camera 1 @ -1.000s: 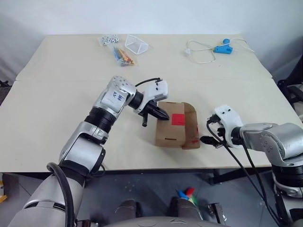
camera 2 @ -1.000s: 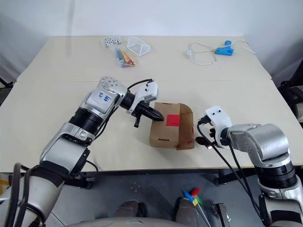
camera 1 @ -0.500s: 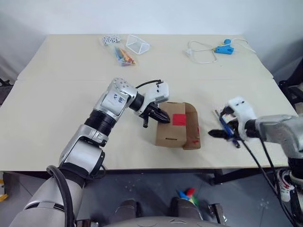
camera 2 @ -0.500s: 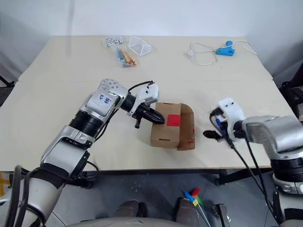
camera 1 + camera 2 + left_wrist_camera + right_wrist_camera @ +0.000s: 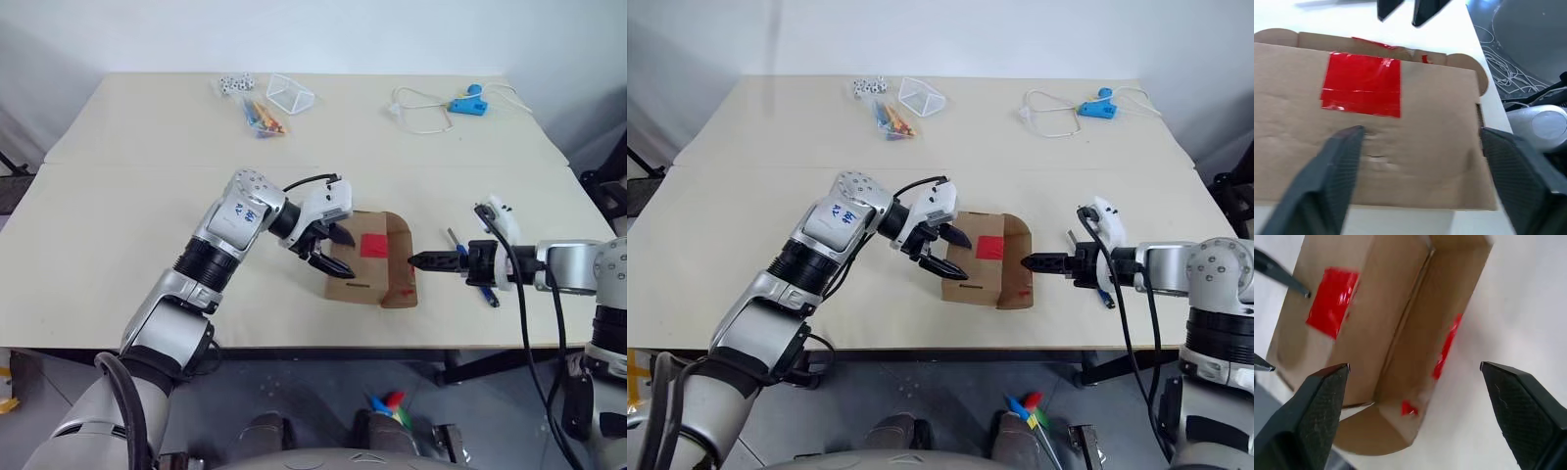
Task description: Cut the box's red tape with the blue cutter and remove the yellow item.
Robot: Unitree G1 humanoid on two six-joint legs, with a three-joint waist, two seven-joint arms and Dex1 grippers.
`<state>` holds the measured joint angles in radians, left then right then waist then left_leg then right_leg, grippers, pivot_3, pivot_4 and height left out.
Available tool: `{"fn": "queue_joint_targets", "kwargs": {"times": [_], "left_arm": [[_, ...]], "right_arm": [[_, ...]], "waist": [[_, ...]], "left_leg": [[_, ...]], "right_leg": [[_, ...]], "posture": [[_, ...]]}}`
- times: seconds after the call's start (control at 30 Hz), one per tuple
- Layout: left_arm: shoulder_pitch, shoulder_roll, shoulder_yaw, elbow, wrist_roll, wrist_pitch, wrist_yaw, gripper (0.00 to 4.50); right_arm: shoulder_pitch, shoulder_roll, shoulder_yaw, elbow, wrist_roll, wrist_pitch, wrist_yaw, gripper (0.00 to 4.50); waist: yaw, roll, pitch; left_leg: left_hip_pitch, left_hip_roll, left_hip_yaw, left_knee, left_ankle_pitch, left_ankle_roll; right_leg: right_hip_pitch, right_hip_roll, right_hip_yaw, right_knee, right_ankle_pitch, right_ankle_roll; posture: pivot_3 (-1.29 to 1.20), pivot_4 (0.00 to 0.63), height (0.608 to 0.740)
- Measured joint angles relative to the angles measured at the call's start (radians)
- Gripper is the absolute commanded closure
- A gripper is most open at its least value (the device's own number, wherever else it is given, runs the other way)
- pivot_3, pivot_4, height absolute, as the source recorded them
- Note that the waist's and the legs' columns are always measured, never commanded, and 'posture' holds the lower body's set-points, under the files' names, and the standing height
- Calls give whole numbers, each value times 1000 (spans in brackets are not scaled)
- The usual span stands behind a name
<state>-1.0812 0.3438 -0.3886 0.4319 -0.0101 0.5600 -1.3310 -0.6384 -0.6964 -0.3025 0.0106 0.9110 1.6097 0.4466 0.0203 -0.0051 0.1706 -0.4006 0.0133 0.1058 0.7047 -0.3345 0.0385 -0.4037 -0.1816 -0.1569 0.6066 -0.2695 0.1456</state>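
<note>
The box (image 5: pixel 367 260) lies on the desk (image 5: pixel 127 196), red tape (image 5: pixel 370 245) on its top face; no printing is legible on it. The left claw (image 5: pixel 333 251) stands apart at its left edge; the right claw (image 5: pixel 1036 262), also apart, points at its open right end. The right wrist view shows torn red strips inside that end. The blue cutter (image 5: pixel 475 279) lies beneath the right claw.

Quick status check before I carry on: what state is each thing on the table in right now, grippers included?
box: lying on the table, end flap open toward the right gripper
red tape: on the box's top face
blue cutter: lying loose on the table
left gripper: open, at the box
right gripper: open, pointing at the box's open end
</note>
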Motion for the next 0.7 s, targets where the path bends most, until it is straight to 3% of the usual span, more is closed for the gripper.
{"fn": "queue_joint_targets", "kwargs": {"times": [0.3,0.7], "left_arm": [[21,61,-11,-75,0,59,-1,36],[10,67,-4,-73,-26,121,6,36]], "right_arm": [[-10,88,2,120,-23,-11,-2,0],[-105,109,81,270,-135,-156,77,0]], "waist": [[-27,1,-1],[-38,1,-1]], "left_leg": [[9,1,0,-5,1,-1],[12,1,1,-6,1,-1]], "right_leg": [[3,0,3,2,0,-1],[6,0,5,2,0,-1]], "posture": [[0,150,740],[0,150,740]]}}
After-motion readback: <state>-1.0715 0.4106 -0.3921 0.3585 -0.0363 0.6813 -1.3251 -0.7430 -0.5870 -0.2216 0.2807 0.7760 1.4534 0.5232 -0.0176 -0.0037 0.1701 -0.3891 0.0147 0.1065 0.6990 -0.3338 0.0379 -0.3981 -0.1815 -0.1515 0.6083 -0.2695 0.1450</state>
